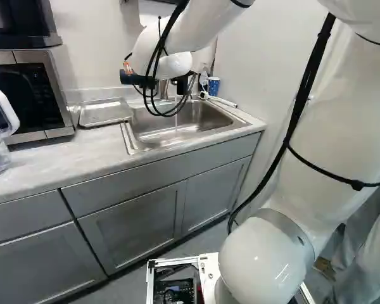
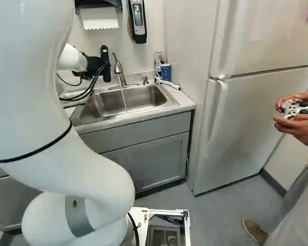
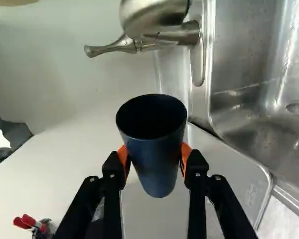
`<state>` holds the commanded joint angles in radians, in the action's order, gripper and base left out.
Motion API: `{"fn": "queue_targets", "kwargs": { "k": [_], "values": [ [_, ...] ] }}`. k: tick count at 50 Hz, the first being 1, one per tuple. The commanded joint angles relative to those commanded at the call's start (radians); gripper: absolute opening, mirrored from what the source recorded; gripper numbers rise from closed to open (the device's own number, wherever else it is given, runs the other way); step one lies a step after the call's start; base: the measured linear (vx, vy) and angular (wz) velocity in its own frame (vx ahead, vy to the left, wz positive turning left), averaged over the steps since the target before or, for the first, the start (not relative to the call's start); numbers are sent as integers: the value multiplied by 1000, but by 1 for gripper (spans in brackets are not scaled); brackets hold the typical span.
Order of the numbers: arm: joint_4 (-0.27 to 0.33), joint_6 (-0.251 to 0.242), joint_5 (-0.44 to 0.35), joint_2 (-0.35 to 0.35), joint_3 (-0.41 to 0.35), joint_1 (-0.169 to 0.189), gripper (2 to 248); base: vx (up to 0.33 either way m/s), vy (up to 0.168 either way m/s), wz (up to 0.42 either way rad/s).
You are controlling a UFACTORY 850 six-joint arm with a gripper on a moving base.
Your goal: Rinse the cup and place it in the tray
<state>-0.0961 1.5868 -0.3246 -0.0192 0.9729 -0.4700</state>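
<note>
"Room to move?"

"Open air over the near side of the sink (image 2: 143,97). Faucet (image 2: 118,66) stands at the far rim, water (image 2: 124,100) running from it. Tray (image 1: 104,113) sits left, just beside the sink's rim; microwave (image 1: 28,88) bounds its left."

"And the cup (image 3: 157,162)?"

"Raised above the counter (image 1: 63,155), left of the faucet. Gripper (image 2: 95,65) has it squeezed from two sides, orange pads (image 3: 187,154) parted only as wide as the cup."

"How's it look?"

"Dark blue, darker inside, wide at the mouth, narrowing to a rounded base. It's tilted, mouth partly toward the wrist camera."
</note>
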Motion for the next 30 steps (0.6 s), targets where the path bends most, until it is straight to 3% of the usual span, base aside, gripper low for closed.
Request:
{"fn": "queue_targets", "kwargs": {
  "k": [30],
  "values": [
    [0, -313, 0, 0, 0, 0, 121, 0, 0, 0]
  ]
}}
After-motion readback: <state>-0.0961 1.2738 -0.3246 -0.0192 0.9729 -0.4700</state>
